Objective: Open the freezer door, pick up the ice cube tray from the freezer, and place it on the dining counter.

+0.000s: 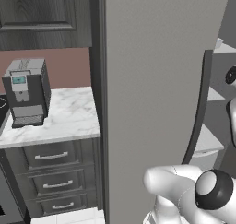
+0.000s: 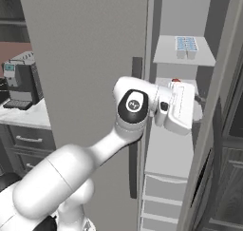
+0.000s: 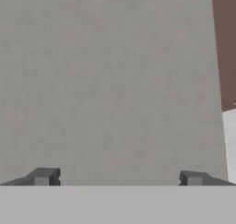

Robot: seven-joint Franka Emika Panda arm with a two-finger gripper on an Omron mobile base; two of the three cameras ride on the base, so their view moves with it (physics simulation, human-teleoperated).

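Note:
The freezer (image 2: 173, 151) stands open, its white shelves in view. Its freezer door (image 2: 223, 82), a grey panel, is swung out at the right edge of the right base view. On the top shelf lies the pale blue ice cube tray (image 2: 186, 43). My white hand is in front of the opening, well below the tray. In the hand view my gripper (image 3: 117, 177) is open, its fingertips (image 3: 42, 177) wide apart with nothing between them, facing a plain grey surface. The dining counter is out of view.
A second tall grey panel (image 1: 152, 103) with a dark curved handle (image 1: 199, 112) stands left of the opening. Further left, a coffee machine (image 1: 26, 94) sits on a narrow marble top (image 1: 69, 117) over dark drawers (image 1: 51, 156). A small red thing (image 2: 176, 80) shows behind my hand.

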